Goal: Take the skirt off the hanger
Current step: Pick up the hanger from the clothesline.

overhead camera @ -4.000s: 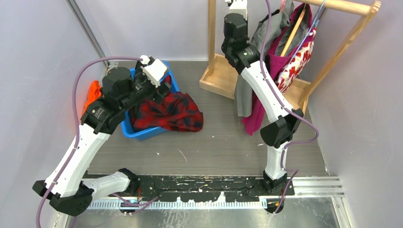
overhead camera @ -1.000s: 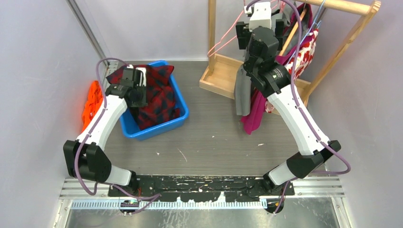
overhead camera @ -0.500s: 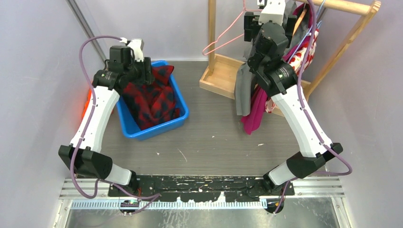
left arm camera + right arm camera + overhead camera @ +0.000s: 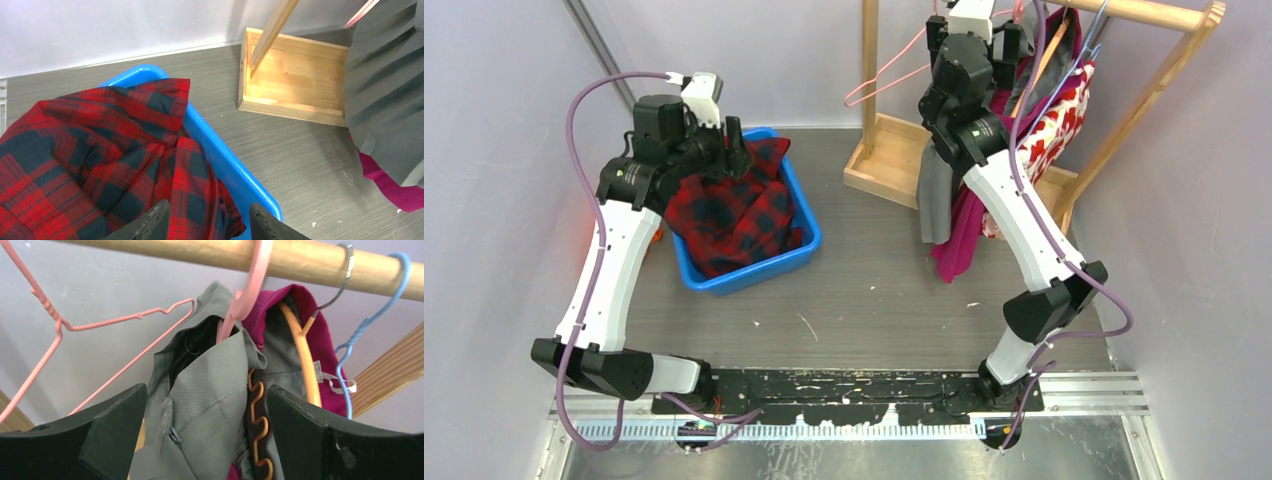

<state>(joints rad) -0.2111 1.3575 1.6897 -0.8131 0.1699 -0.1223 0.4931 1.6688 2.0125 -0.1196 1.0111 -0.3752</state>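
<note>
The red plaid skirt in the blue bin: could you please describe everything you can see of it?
The plaid skirt is soft woven cloth, red checked with dark navy, and off any hanger. It lies crumpled in a heap that fills the blue bin, its edges spilling over the far and left rim. The left gripper hangs over it, jaws apart, gripping nothing.

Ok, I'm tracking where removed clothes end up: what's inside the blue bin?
A red plaid skirt fills the blue bin, draped over its rim. The bin's floor and anything beneath the skirt are covered.
</note>
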